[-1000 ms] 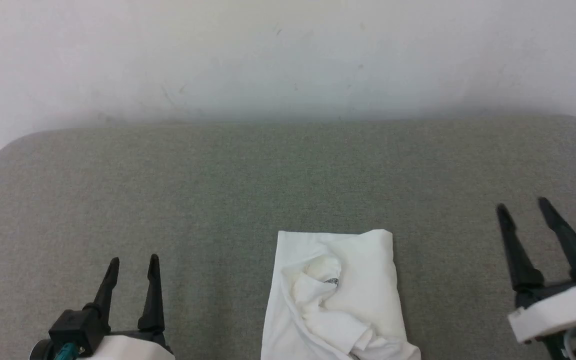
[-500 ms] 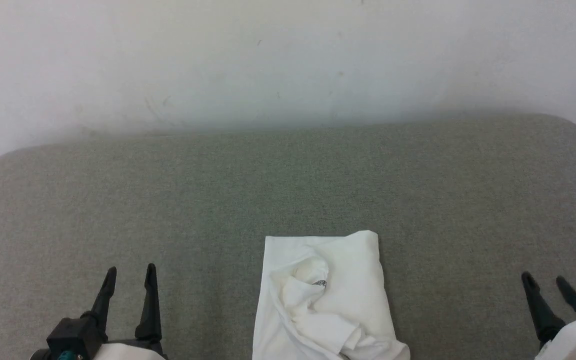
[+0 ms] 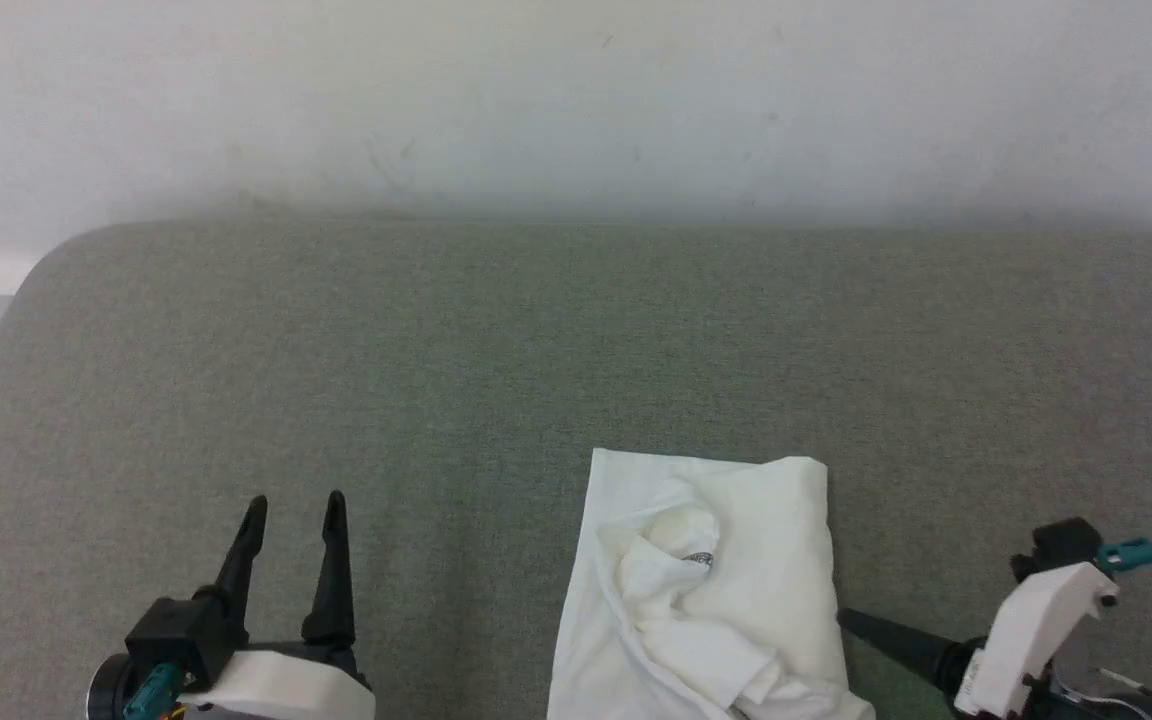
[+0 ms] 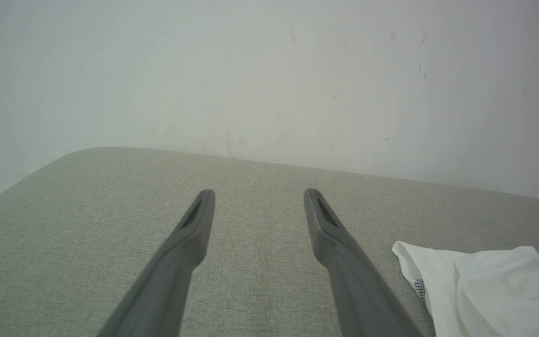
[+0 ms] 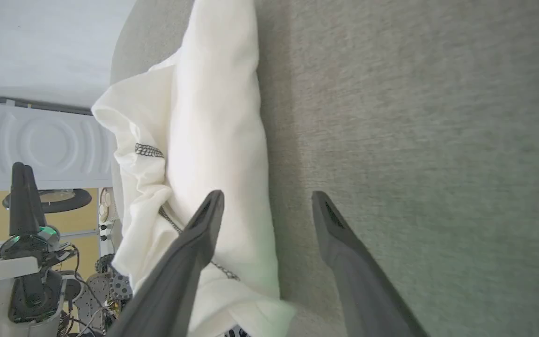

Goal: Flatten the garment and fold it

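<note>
Surface (image 3: 536, 350) of grey woven cloth runs back to a scuffed white wall (image 3: 576, 100). Near its front edge, right of centre, lies the garment (image 3: 736, 540), a white bundle roughly squared off, with crumpled folds on top. The left tool (image 3: 294, 503) hovers well to its left, fingers spread wide and holding nothing. The right tool (image 5: 267, 194) points sideways at the garment's right edge, just as wide and empty, one finger over the cloth and the other over bare surface. A short patch of dark zigzag stitching (image 3: 698, 558) shows among the folds.
</note>
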